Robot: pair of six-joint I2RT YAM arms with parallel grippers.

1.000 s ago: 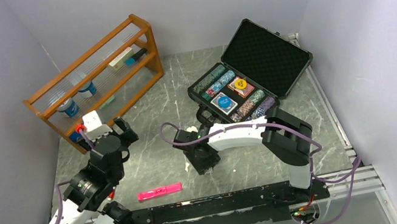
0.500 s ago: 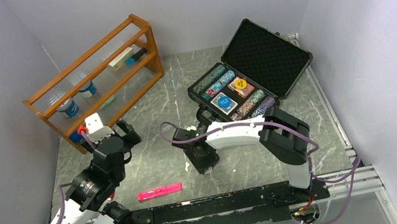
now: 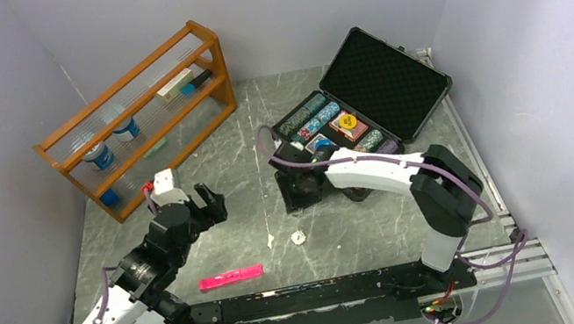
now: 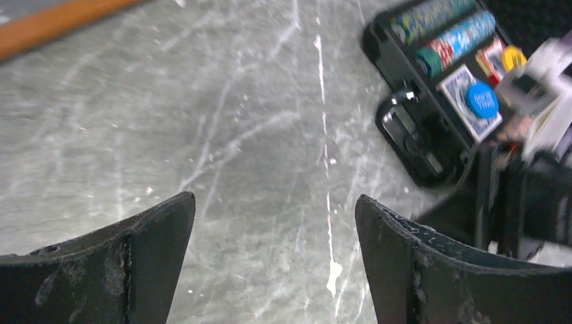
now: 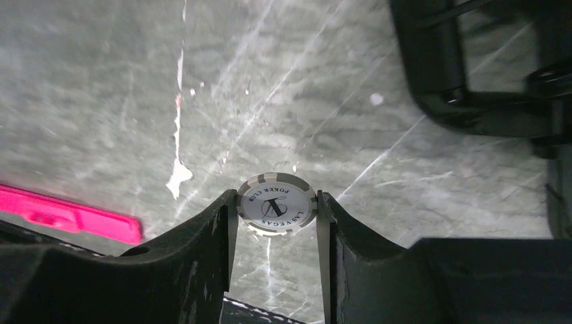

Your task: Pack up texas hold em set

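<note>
The black case [image 3: 384, 84] lies open at the back right, its tray [image 3: 283, 120] filled with chip stacks, card decks, a blue button [image 4: 481, 100] and a yellow button [image 3: 350, 121]. My right gripper [image 3: 302, 188] is just in front of the case handle [image 5: 465, 101]. It is shut on a white poker chip [image 5: 276, 202], gripped by its edge, above the table. Another small white disc [image 3: 298, 237] lies on the table nearer the front. My left gripper [image 3: 210, 202] is open and empty above bare table left of the case; its fingertips [image 4: 168, 216] frame only the table.
A pink marker [image 3: 231, 276] lies near the front edge and also shows in the right wrist view [image 5: 67, 214]. A wooden rack [image 3: 194, 31] with cups and pens stands at the back left. Walls close in on three sides.
My right gripper has lifted off the table and moved back toward the case with the white chip, uncovering one white disc. My left arm has swung right and forward.
</note>
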